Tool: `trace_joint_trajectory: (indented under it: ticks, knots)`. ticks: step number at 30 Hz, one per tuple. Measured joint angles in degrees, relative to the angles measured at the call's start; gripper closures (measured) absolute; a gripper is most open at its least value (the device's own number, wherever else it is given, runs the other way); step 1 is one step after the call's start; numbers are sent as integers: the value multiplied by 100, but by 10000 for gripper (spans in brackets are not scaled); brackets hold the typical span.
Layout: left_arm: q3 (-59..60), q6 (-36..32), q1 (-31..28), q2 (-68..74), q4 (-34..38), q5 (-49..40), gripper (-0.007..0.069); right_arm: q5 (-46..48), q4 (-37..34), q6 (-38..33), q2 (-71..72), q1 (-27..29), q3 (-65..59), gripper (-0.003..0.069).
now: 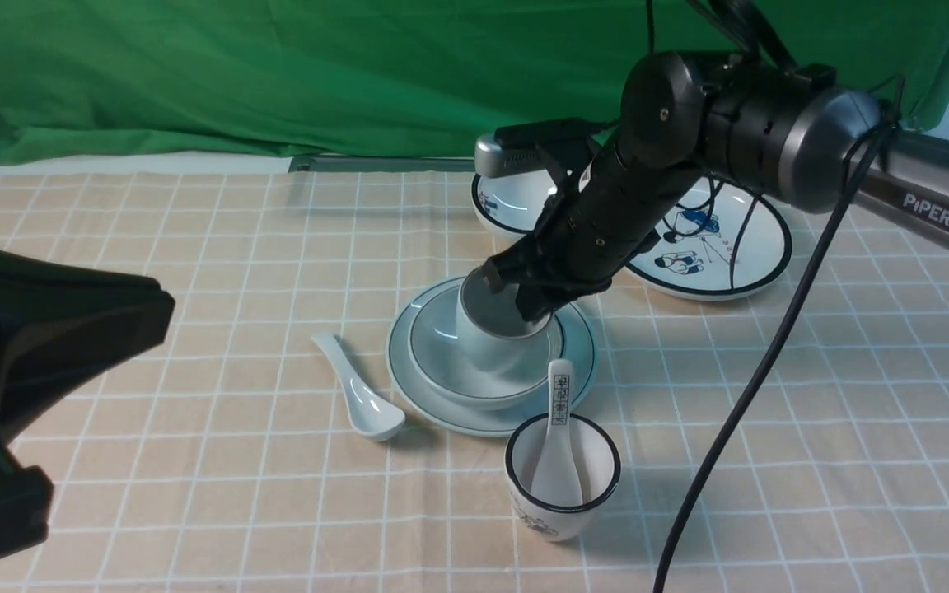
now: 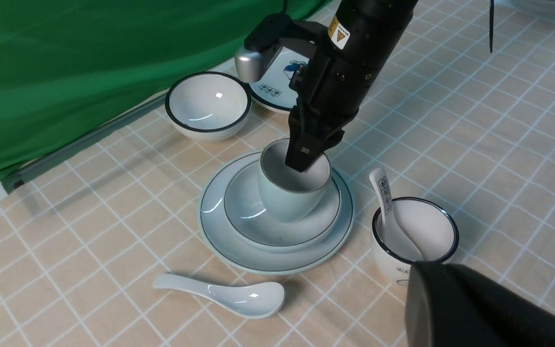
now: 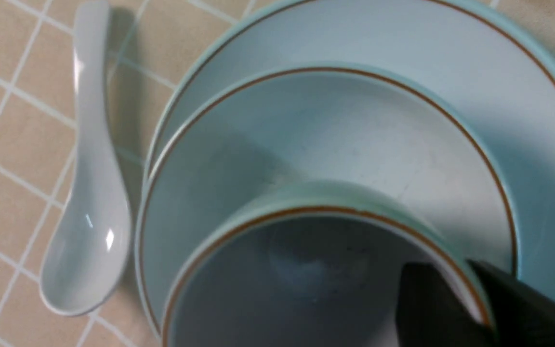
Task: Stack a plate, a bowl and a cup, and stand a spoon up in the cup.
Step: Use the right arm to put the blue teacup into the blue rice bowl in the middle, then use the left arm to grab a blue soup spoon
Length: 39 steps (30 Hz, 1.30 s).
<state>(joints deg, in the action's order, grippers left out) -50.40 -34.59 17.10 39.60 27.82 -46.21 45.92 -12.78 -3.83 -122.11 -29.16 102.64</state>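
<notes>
**Cup going into the bowl, not yet level**

The cup leans tilted inside the bowl, which sits on the plate mid-desk. The plain spoon lies just beside the plate, on its left. To do this well, I'd level the cup until its foot sits flat, then let go and lift straight up, since a sideways drag could tip it. The right claw pinches the cup's rim — one finger inside, one outside, barely spread. The left claw, pressed together, hangs well apart.

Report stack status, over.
Right tool clamped on cup rim, cup tilted in bowl on plate. Left tool shut, standing off. Spoon on cloth beside plate, nothing blocking.
</notes>
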Motion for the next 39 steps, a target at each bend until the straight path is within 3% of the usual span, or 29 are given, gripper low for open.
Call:
trace_joint_trajectory:
  ticks: [5,8,12,15,19,23,26,33,35,39]
  knots:
    - [0,30,0,0,0,0,619,-2,2,93,-107,0,7,393]
    - [0,283,0,27,-50,-14,619,52,2,127,-107,0,91,270]
    - [0,915,0,266,-361,-127,619,282,23,127,66,0,330,195]
    - [-22,1430,0,684,-594,-220,619,585,161,30,463,0,574,183]
    - [-190,1718,0,1496,-661,-289,619,1018,696,-62,1140,0,691,242]
    - [-631,2078,0,2829,-670,-284,619,2036,1648,-18,1966,0,667,448]
    - [-985,2469,0,3756,-761,-287,619,2084,1938,90,2542,6,197,555]
    - [-1798,3342,0,5349,-1518,-428,590,1894,1980,328,3819,6,-1454,571]
    - [-2237,3767,0,6014,-1915,-522,530,1616,1981,383,4376,6,-2233,568]
    - [-2773,4003,-6,6694,-2027,-652,400,1188,1986,426,4967,6,-3277,559]
